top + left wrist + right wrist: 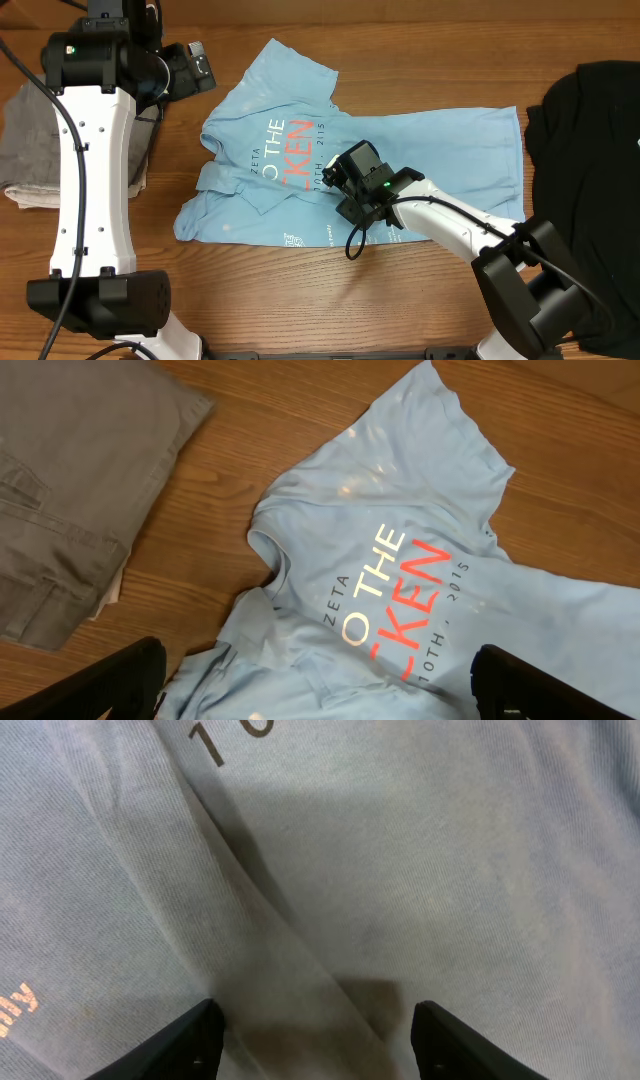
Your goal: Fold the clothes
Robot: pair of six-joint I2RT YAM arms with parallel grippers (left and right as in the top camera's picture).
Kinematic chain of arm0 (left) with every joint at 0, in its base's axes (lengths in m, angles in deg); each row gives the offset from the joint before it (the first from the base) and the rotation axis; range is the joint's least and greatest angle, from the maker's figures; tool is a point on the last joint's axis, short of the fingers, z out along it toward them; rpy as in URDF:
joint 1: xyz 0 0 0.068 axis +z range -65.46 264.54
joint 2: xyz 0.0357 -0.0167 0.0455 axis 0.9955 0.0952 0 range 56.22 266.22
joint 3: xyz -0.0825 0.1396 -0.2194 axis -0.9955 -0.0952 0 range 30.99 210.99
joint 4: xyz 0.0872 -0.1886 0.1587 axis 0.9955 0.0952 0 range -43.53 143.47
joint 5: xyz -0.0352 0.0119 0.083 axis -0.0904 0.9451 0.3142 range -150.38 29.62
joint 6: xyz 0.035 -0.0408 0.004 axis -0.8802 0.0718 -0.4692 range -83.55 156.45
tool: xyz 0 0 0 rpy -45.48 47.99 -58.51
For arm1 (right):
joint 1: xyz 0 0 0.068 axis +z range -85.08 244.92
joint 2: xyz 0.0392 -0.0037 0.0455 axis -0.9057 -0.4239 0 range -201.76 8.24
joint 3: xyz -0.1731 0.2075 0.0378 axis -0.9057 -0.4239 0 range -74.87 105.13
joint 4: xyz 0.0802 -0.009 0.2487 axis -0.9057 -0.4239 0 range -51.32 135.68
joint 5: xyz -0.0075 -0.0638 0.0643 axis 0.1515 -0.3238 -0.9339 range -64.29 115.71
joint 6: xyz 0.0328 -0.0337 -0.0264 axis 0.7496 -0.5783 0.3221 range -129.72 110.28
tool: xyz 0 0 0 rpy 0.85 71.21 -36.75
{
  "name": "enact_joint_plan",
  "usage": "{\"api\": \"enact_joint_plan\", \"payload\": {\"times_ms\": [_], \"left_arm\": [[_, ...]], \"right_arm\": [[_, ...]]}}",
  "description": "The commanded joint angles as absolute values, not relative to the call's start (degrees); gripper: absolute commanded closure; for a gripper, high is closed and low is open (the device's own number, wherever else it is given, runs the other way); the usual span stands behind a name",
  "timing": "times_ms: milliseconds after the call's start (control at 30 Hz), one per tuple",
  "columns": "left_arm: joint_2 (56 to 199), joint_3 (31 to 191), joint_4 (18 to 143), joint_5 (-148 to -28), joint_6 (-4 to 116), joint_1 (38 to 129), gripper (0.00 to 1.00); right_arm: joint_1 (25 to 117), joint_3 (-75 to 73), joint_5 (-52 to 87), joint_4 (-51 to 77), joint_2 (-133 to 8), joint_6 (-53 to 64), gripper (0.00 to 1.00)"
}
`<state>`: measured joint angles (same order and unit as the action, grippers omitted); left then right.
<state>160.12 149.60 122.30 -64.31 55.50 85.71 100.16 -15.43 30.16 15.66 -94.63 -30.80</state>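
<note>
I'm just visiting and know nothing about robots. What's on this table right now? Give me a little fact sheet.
Garment in work: light blue T-shirt, lettering up, wrinkled
Left claw: open, beside the shirt, holding nothing
Right claw: open, low over the shirt's middle
Far left: folded grey trousers
Far right: black garment
Surface: wooden table

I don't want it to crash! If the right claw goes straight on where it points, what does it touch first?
The right claw, open, would meet the soft light blue printed T-shirt first, at a raised crease between its fingers. It looks close; depth is unclear.
</note>
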Motion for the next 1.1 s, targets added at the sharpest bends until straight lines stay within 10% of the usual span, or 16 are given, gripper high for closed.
{"api": "enact_joint_plan", "payload": {"times_ms": [0,1067], "left_arm": [[159.7,150.3,122.3,-64.7,54.2,86.0,0.00],[159.7,150.3,122.3,-64.7,54.2,86.0,0.00]], "right_arm": [[99.9,-16.2,29.2,16.3,-94.8,-30.3,0.36],[96.4,-16.7,33.6,25.3,-94.8,-29.2,0.31]]}}
